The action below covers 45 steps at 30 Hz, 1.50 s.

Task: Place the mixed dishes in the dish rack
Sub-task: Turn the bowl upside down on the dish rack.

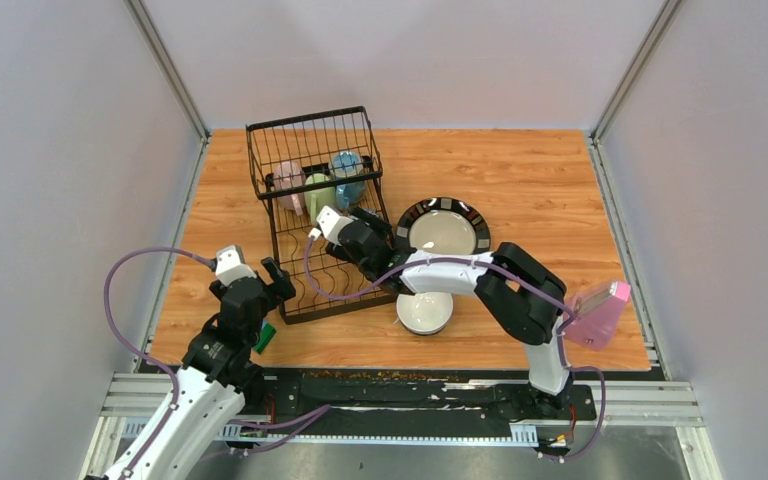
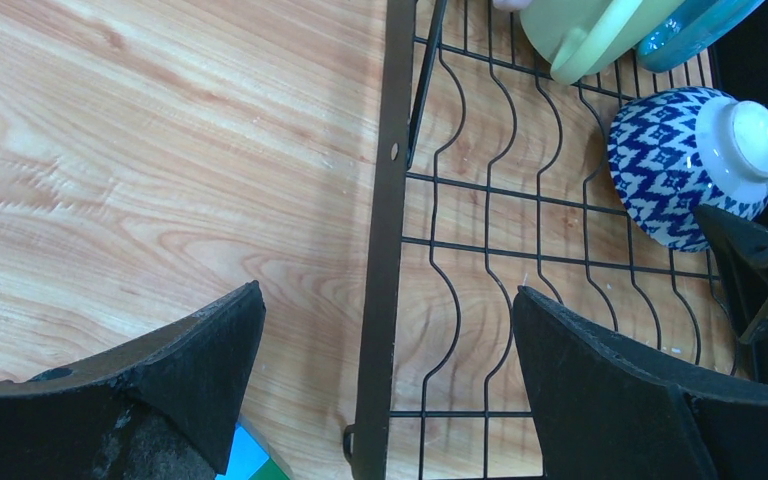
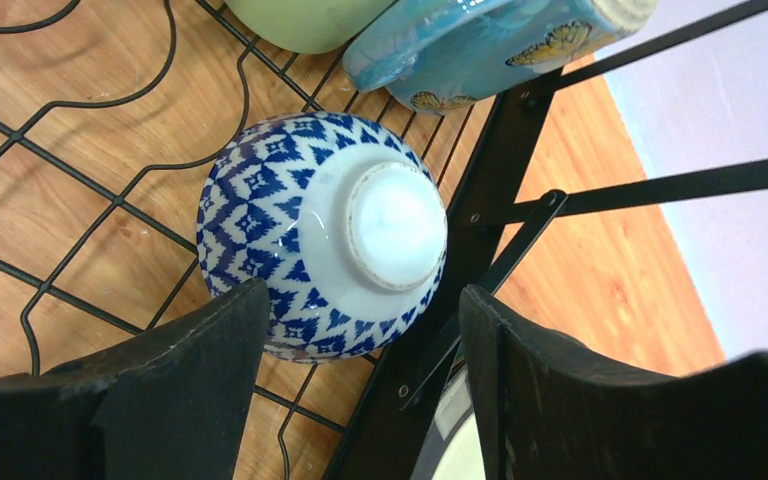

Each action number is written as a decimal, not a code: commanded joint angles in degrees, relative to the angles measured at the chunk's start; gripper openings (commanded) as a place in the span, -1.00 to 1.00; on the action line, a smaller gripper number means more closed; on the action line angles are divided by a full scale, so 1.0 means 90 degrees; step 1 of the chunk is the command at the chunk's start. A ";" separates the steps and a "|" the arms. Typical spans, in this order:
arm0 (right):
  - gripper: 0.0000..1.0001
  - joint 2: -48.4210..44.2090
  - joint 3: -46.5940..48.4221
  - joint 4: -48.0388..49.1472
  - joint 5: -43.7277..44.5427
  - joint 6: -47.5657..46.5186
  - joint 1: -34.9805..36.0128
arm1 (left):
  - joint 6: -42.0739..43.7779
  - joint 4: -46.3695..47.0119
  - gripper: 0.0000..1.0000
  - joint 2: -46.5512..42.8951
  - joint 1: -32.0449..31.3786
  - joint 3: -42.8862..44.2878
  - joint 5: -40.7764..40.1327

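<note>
Lying overturned in the low tray of the dish rack: blue patterned bowl, just ahead of the right pincer, jaws released, flanking it; left pincer, wide apart, farther off.

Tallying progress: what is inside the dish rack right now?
Pink mug, green mug and blue mug under the upper basket; a blue-patterned bowl upside down on the slotted tray. The right arm hides part of the tray.

**Where the dishes sit**

We see the dish rack left of centre on the table. Three mugs stand at the far end of its lower tray. An upturned bowl lies in the same tray, at the right side. A plate lies just right of the rack, and a second bowl sits near of it.
</note>
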 commanded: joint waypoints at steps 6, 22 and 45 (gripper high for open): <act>0.30 -0.0149 0.0367 -0.0447 0.0206 0.1319 -0.0221 | 0.0063 0.0254 1.00 0.0083 -0.0013 0.0202 0.0018; 0.23 -0.1505 -0.0522 -0.0231 -0.0785 0.2426 -0.0230 | 0.0645 0.0653 1.00 0.0377 -0.0013 0.0574 0.0808; 0.40 -0.4825 -0.3318 0.0538 -0.0336 0.4574 -0.0256 | 0.1401 0.2099 0.96 0.1503 -0.0039 0.0840 0.3498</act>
